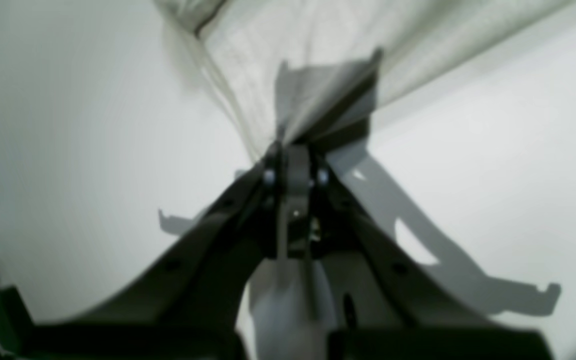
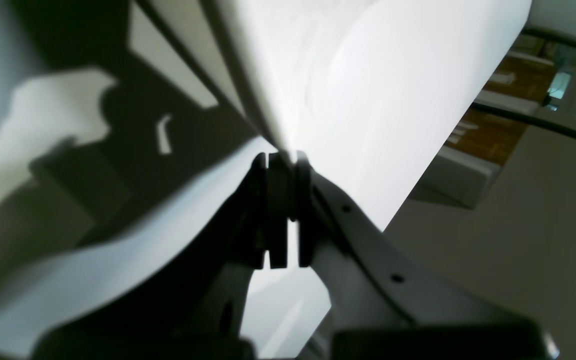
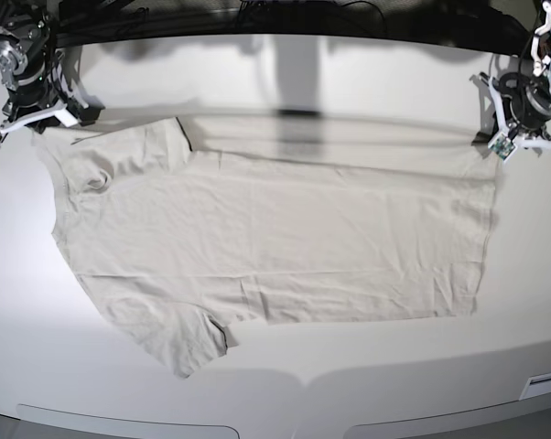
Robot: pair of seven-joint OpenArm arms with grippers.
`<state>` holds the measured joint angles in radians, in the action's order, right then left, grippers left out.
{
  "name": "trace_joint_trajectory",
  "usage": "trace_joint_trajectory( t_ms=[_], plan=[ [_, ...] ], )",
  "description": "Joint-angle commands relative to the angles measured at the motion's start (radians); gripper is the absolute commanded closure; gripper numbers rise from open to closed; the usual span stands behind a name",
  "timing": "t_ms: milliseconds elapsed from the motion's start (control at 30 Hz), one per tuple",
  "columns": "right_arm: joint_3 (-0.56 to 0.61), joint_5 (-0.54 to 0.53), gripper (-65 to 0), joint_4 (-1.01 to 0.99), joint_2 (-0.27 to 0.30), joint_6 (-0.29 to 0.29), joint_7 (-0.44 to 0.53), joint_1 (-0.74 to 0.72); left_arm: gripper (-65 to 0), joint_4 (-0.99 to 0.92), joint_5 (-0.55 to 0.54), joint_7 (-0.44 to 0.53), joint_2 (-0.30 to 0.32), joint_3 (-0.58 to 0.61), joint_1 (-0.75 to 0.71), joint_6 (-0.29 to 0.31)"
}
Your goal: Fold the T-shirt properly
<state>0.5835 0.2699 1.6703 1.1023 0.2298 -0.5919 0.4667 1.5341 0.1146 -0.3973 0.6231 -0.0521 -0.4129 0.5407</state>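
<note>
The T-shirt point(image 3: 275, 238) lies spread across the white counter point(image 3: 275, 384), collar end toward the base view's left and hem toward its right, with the near sleeve splayed out at the lower left. Its far long edge is raised off the surface at both ends, so a band of fabric slopes up along the back. The left tool point(image 1: 293, 150) sits at the hem corner, on the base view's right, with its jaws together on a pinch of cloth; the left wrist view shows fabric fanning out taut from the closed tips. The right tool point(image 2: 283, 160) sits at the shoulder corner, on the base view's left, and is likewise clamped on the T-shirt, a pleated ridge of cloth rising straight from between its jaws. Holding the two far corners at once keeps the edge between them straight and under light tension, which appears intended to stretch the T-shirt out flat. The fold itself is judged not yet made: the near half rests flat and lightly wrinkled. Uneven travel of the two arms could skew the cloth or drag the garment along the counter.
</note>
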Motion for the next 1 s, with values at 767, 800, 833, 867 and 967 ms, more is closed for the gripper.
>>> trace_joint_trajectory(
  t_ms=[767,800,833,867,967],
  plan=[
    [-0.008,0.15,0.0,0.155,0.025,0.159,-0.089,0.283,0.0,0.077,0.052,0.084,0.006,-0.151,-0.397,-0.042],
    [-0.008,0.154,0.0,0.155,0.025,0.172,-0.089,0.294,0.0,0.088,0.052,0.085,0.006,-0.151,-0.396,-0.042],
    [-0.008,0.154,0.0,0.155,0.025,0.177,-0.089,0.302,0.0,0.099,0.052,0.084,0.006,-0.151,-0.396,-0.042],
    [-0.008,0.153,0.0,0.155,0.022,0.179,-0.089,0.303,0.0,0.111,0.052,0.085,0.006,-0.151,-0.396,-0.042],
    [-0.008,0.16,0.0,0.155,0.006,0.226,-0.084,0.304,0.0,0.147,0.052,0.085,0.006,-0.151,-0.396,-0.042]
  ],
)
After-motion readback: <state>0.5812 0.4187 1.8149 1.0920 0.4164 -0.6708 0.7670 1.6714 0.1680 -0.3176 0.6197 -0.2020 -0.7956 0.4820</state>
